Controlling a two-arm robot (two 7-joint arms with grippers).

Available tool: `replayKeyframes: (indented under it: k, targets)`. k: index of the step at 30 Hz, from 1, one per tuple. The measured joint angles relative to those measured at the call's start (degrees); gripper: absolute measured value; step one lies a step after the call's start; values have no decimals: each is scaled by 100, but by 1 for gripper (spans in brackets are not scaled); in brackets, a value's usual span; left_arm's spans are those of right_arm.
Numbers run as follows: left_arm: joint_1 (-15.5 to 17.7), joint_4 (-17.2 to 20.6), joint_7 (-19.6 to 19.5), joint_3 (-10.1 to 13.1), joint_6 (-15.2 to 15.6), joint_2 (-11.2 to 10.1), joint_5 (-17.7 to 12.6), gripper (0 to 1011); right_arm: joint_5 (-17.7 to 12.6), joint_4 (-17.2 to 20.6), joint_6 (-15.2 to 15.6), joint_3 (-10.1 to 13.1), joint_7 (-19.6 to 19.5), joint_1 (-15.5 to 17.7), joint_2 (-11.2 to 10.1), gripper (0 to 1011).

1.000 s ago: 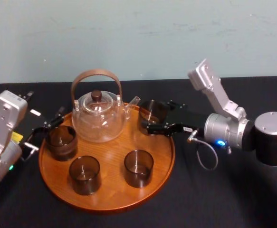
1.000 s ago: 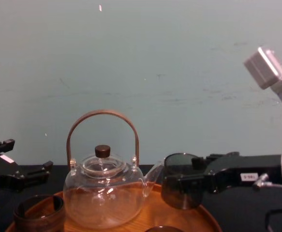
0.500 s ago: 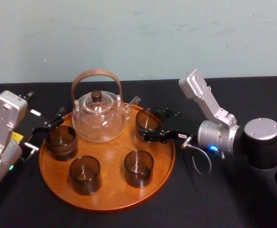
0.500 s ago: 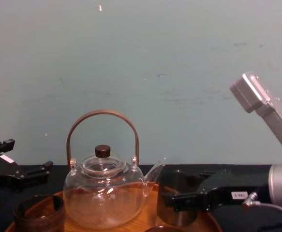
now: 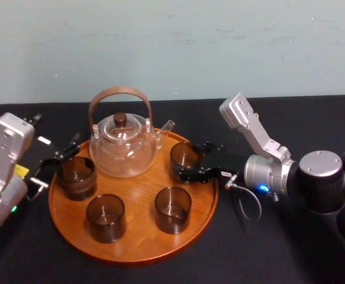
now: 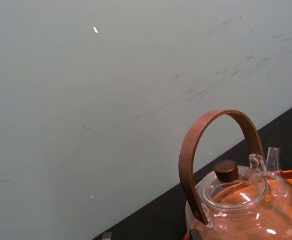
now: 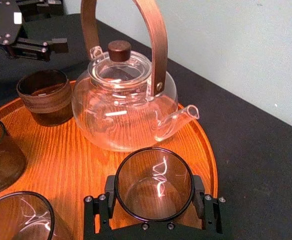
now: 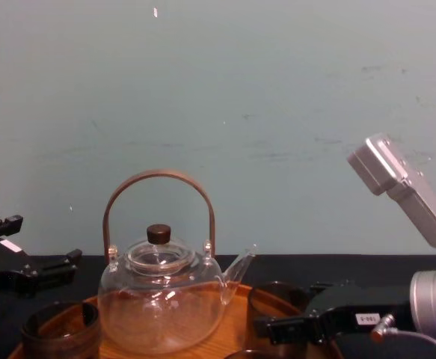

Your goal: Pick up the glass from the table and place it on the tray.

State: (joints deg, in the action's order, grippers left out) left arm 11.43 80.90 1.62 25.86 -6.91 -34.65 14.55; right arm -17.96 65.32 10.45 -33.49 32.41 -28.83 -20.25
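The glass [image 5: 184,155] is a smoky tumbler standing at the right rear of the round wooden tray [image 5: 138,241], next to the teapot's spout. My right gripper [image 5: 197,159] reaches in from the right and is shut on it. In the right wrist view the glass [image 7: 154,184] sits between the two black fingers [image 7: 107,196], low over the tray [image 7: 78,156]. The chest view has the glass [image 8: 276,298] down at the tray's rim [image 8: 236,327], with the right gripper [image 8: 292,323] on it. My left gripper [image 5: 55,164] stays open, parked at the tray's left edge.
A glass teapot [image 5: 123,141] with a wooden handle stands at the tray's back. Three more smoky glasses are on the tray: left [image 5: 76,176], front left [image 5: 105,217], front middle [image 5: 173,209]. The black table [image 5: 279,242] spreads around; a pale wall stands behind.
My right gripper has lowered the glass from above the tray's right rim down to the tray surface and drawn slightly nearer. The left arm has not moved.
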Motion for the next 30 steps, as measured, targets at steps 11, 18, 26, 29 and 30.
replayKeyframes:
  k: [11,18,26,29,30]
  targets:
    - [0,0,0,0,0,0,0,1001,87,-47,4,17,-9,11,24,903]
    - [0,0,0,0,0,0,0,1001,84,-43,8,20,-13,15,21,903]
    - [0,0,0,0,0,0,0,1001,83,-42,27,21,-17,20,18,978]
    - [0,0,0,0,0,0,0,1001,81,-41,27,21,-17,20,18,1002]
    - [0,0,0,0,0,0,0,1001,80,-42,27,21,-17,20,17,1002]
